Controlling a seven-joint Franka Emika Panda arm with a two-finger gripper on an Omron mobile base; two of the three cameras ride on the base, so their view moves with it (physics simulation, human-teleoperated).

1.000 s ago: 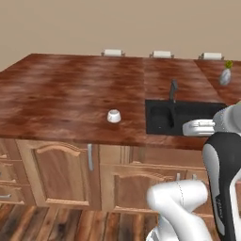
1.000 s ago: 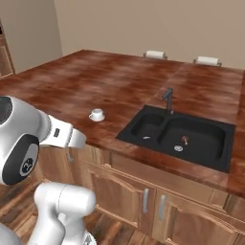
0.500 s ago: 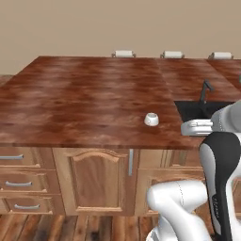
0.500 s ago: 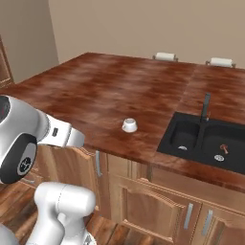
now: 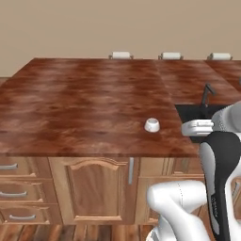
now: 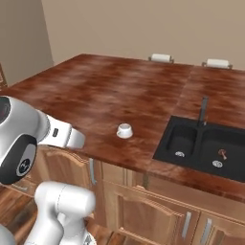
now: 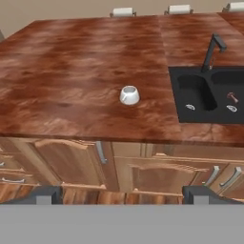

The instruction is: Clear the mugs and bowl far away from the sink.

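A small white round vessel [image 7: 129, 95] stands on the brown counter [image 7: 71, 71] near its front edge, left of the black sink [image 7: 195, 107]. It is wider at its base than at its top, and I cannot tell whether it is the bowl or the white mug. It also sits near the counter's front edge in both base views [image 5: 151, 125] [image 6: 124, 130]. A small red thing [image 7: 232, 97], perhaps the red mug, lies in the sink's larger basin. My gripper [image 7: 123, 194] hangs open and empty in front of the cabinets, low and well short of the white vessel.
A slim dark faucet [image 7: 213, 48] rises behind the sink. Wooden cabinet doors [image 7: 157, 174] and drawers [image 5: 19, 193] with metal handles run under the counter. White chair backs [image 5: 121, 55] line its far edge. A wide stretch of counter extends left of the vessel.
The whole picture has shifted: the base has driven left along the counter, so the sink now sits at the right edge. Nothing on the counter has moved. The gripper stays open.
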